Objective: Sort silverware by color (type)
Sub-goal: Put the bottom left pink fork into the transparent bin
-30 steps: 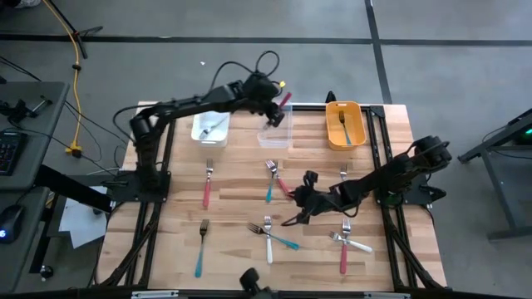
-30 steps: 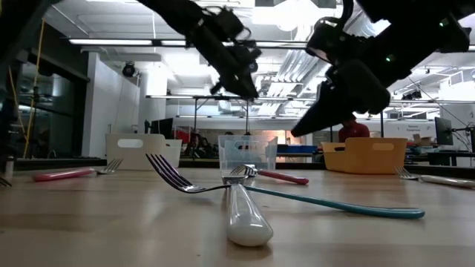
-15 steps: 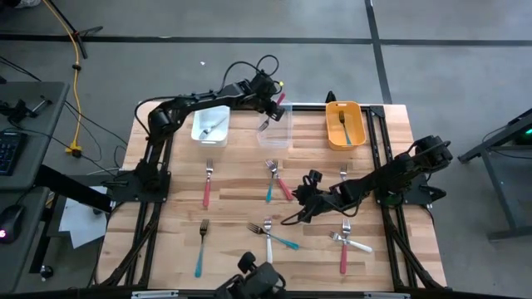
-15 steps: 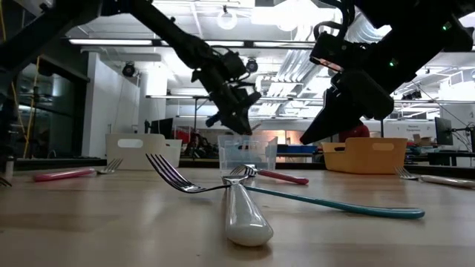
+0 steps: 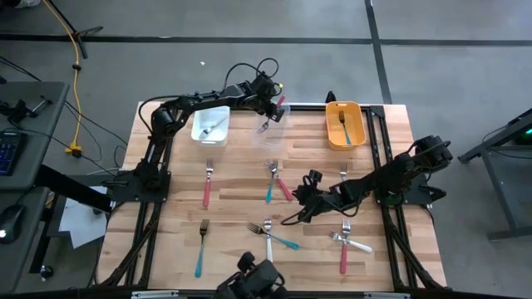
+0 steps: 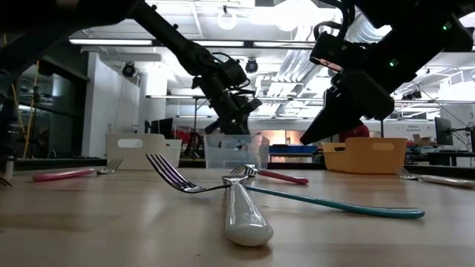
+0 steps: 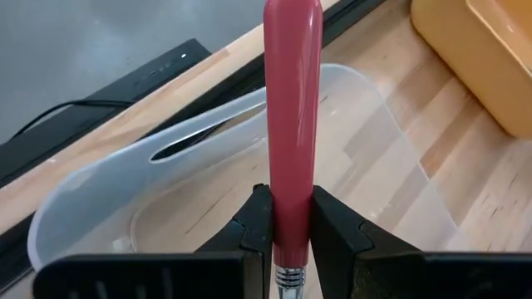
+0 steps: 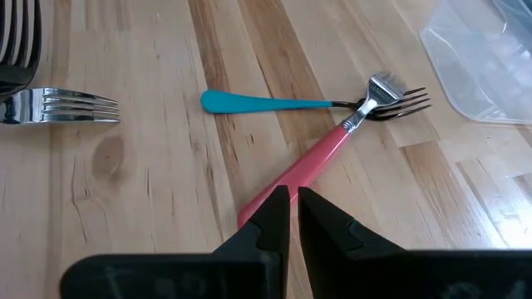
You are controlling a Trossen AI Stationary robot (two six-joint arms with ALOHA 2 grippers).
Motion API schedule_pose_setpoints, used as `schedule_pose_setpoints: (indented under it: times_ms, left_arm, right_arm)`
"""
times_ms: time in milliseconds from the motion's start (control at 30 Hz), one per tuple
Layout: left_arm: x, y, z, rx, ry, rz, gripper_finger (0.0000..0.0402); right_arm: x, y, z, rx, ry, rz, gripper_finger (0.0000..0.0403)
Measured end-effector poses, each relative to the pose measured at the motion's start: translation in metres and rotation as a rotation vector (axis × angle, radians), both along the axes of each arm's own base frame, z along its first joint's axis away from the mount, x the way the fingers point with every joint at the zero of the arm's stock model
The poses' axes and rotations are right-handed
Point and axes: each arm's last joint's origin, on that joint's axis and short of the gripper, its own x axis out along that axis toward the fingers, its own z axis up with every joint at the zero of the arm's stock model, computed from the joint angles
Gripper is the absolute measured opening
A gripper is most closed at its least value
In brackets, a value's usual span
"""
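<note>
— Pink plastic handle, silver head: which claw has that fork (image 7: pixel 292 133)?
— The left gripper (image 5: pixel 272 109), its fingers (image 7: pixel 332 226) pinching the handle on both sides, over the clear rectangular plastic bin (image 5: pixel 274 133) at the table's far edge. Left of that bin sits the white rectangular bin (image 5: pixel 211 124) with one fork inside.
— And toward the right?
— The right gripper (image 5: pixel 298 213) hangs low over the middle of the wooden table (image 5: pixel 233 184), fingers pressed almost together, gripping nothing. Just ahead of it a second pink-handled fork (image 8: pixel 312 164) lies with its head crossing a teal-handled fork (image 8: pixel 274 104). Farthest right, the orange rectangular bin (image 5: pixel 345 124) holds one fork.
</note>
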Motion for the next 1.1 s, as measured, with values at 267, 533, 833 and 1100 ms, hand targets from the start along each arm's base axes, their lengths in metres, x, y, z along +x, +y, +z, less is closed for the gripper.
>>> schedule_pose_setpoints:
  times_ms: [267, 533, 833, 1100]
  left_arm:
    - [0.002, -0.015, -0.002, 0.000, 0.087, -0.083, 0.0045]
    - [0.006, -0.029, -0.004, 0.014, 0.137, -0.160, 0.0045]
    - [0.003, -0.029, -0.005, 0.019, 0.178, -0.166, 0.0045]
    - [0.003, -0.030, -0.005, 0.049, 0.201, -0.232, 0.0123]
  right_arm:
    - [0.000, 0.000, 0.000, -0.002, 0.001, 0.001, 0.0021]
    - [0.000, 0.000, 0.000, -0.003, 0.004, 0.002, 0.0021]
    - [0.000, 0.000, 0.000, -0.004, 0.005, 0.002, 0.0021]
    - [-0.001, 0.000, 0.000, -0.005, 0.008, 0.002, 0.0021]
